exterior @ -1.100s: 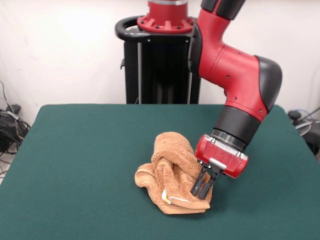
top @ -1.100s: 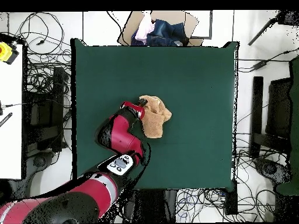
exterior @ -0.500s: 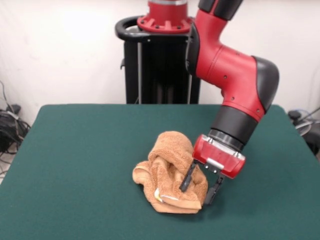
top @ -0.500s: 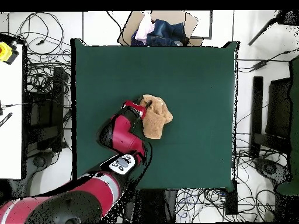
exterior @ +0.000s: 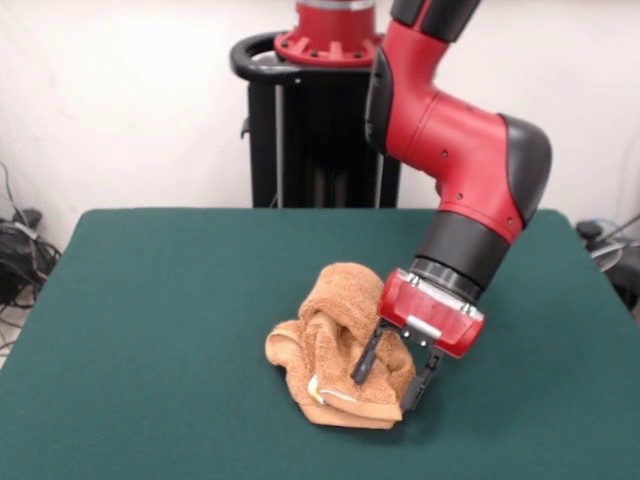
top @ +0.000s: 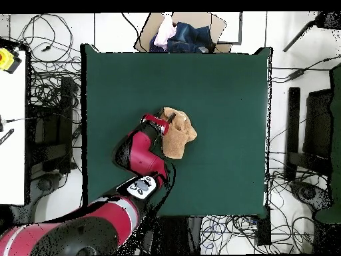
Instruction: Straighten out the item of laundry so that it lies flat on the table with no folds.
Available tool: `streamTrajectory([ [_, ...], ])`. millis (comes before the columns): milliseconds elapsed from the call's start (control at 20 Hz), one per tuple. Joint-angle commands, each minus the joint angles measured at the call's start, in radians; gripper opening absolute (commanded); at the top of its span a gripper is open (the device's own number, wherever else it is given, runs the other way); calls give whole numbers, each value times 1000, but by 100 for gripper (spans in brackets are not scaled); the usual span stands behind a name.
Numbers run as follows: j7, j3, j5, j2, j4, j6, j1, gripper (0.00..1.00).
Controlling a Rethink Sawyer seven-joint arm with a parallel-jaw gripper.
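Arm: in the front view the arm [exterior: 455, 150] is cut off by the top edge above its upper link; in the overhead view its base runs off the bottom left corner.
Towel: the towel [exterior: 335, 345] is bunched, so its inner layers and underside are hidden; the side by the gripper [exterior: 388, 381] is partly covered by the red wrist and one finger.
Label: a pale strip near the towel's front edge, too small to read.
Gripper from above: mostly hidden under the arm beside the towel [top: 178, 132]; how wide the fingers stand cannot be told there.
Table: the table [exterior: 150, 330] is cut by the bottom edge in the front view.
Box beyond the table: contents in the overhead view too small to identify.
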Motion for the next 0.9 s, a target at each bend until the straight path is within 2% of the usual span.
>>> streamTrajectory([
  [50, 208, 54, 118, 25, 17, 19, 37, 100],
  [250, 68, 1, 385, 59, 15, 82, 138, 100],
  [400, -89, 9, 651, 81, 5, 90, 207, 100],
  [450, -157, 35, 743, 82, 0, 64, 217, 100],
  [600, -318, 139, 918, 72, -32, -59, 204, 100],
  [750, -406, 214, 999, 65, -59, -157, 187, 100],
  [900, -415, 223, 984, 64, -68, -165, 179, 100],
])
